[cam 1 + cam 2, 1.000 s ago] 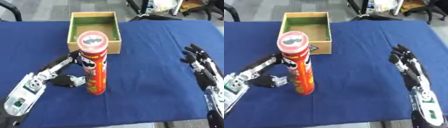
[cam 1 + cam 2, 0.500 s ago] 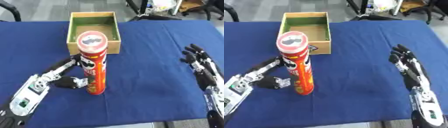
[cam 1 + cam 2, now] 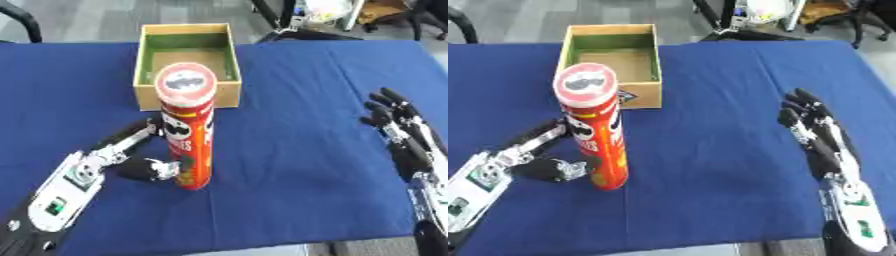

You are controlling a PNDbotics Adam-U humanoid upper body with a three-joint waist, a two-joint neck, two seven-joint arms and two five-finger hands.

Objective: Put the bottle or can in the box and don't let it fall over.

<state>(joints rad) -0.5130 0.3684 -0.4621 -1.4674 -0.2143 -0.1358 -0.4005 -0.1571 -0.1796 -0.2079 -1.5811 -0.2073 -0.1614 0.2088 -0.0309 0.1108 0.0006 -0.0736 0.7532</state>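
A tall red chip can (image 3: 189,150) with a white lid stands upright on the blue table, just in front of the box. The open wooden box (image 3: 186,94) with a green inside sits at the back, with nothing in it. My left hand (image 3: 105,159) lies to the left of the can, low on the table. Its straight fingers (image 3: 136,136) reach the can's left side and its thumb (image 3: 157,169) touches the can near the base. The hand does not wrap round the can. My right hand (image 3: 814,131) rests open at the right, fingers straight, far from the can.
The blue cloth (image 3: 297,125) covers the whole table, with bare cloth between the can and my right hand. Chair bases and black legs (image 3: 297,30) stand beyond the far edge. The table's front edge runs along the bottom.
My left hand has slid a little lower and its thumb has moved in against the can's base. Can, box and right hand have stayed put.
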